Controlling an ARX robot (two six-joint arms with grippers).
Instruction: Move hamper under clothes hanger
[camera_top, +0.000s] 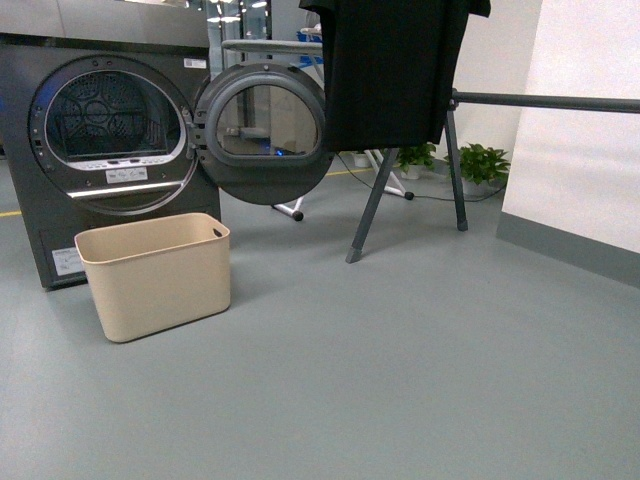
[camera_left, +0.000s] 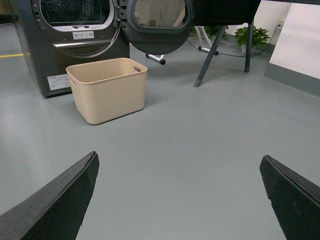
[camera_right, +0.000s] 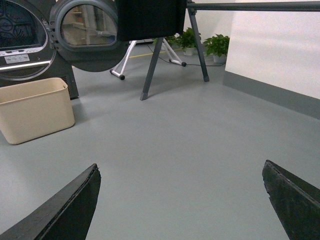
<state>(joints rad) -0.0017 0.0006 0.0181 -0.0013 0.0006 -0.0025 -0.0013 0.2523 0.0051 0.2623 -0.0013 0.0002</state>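
Note:
The beige hamper (camera_top: 160, 275) stands empty on the grey floor in front of the dryer, left of the rack; it also shows in the left wrist view (camera_left: 109, 89) and the right wrist view (camera_right: 34, 109). The clothes hanger (camera_top: 545, 101), a dark grey bar on splayed legs (camera_top: 372, 205), stands at the back right with a black garment (camera_top: 390, 70) draped over it; it also shows in the right wrist view (camera_right: 250, 6). My left gripper (camera_left: 179, 162) and right gripper (camera_right: 181, 170) are open and empty, above bare floor, well short of the hamper. Neither arm shows in the front view.
A grey dryer (camera_top: 100, 140) with its round door (camera_top: 262, 135) swung open stands behind the hamper. A white wall with grey skirting (camera_top: 580, 150) runs along the right. Potted plants (camera_top: 482, 165) and a white wheeled stand (camera_top: 290, 208) are at the back.

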